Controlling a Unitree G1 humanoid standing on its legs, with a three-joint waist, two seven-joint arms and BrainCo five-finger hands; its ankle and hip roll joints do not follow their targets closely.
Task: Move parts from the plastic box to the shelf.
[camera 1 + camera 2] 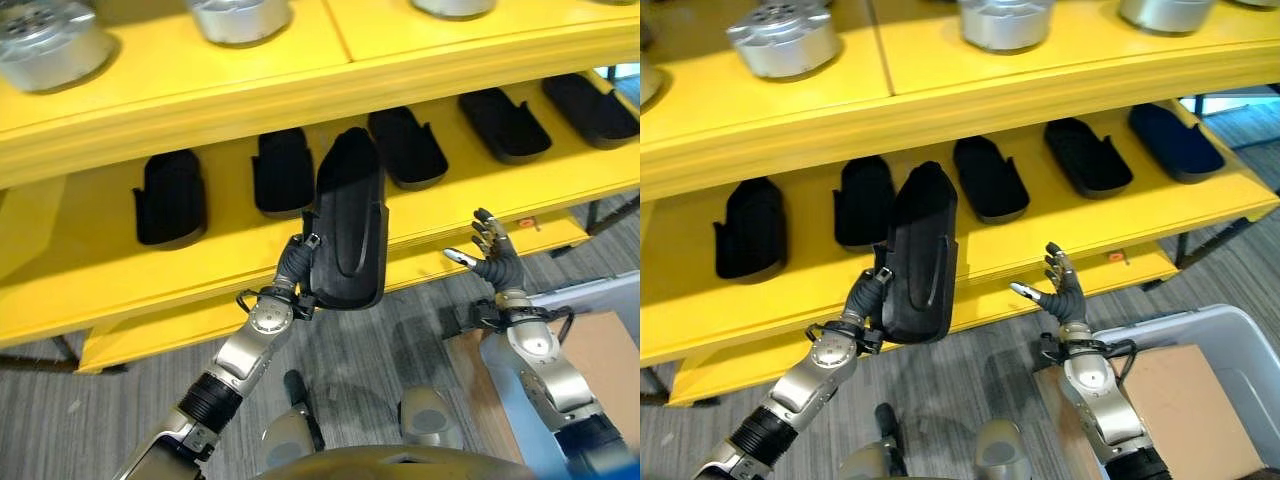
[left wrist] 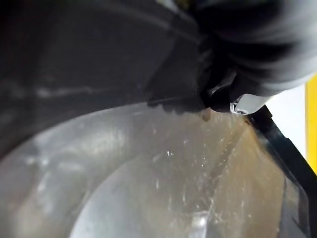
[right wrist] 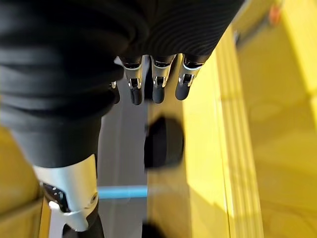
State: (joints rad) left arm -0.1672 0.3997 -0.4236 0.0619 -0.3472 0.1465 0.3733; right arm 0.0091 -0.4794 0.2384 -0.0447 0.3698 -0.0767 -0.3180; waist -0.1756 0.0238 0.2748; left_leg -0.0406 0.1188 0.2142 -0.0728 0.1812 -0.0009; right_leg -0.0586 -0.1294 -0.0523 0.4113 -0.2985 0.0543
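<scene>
Now, part: long black moulded plastic part [image 1: 350,215] is being held upright before the yellow metal shelf [image 1: 90,262].
Left hand [image 1: 297,262]: gripping its left edge.
Right hand [image 1: 1058,285]: hanging empty, fingers spread.
Advice: lay it flat in the gap between shelved black parts [image 1: 283,170].

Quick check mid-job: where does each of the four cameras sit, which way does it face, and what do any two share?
Left eye view: head, looking down at the yellow shelf; left hand lifts a black part.
Right eye view: same head, same scene; right hand open, plastic box beside it.
Left wrist view: against the part.
Right wrist view: along relaxed fingers toward the shelf.
Both eyes share hands, part, shelf.
</scene>
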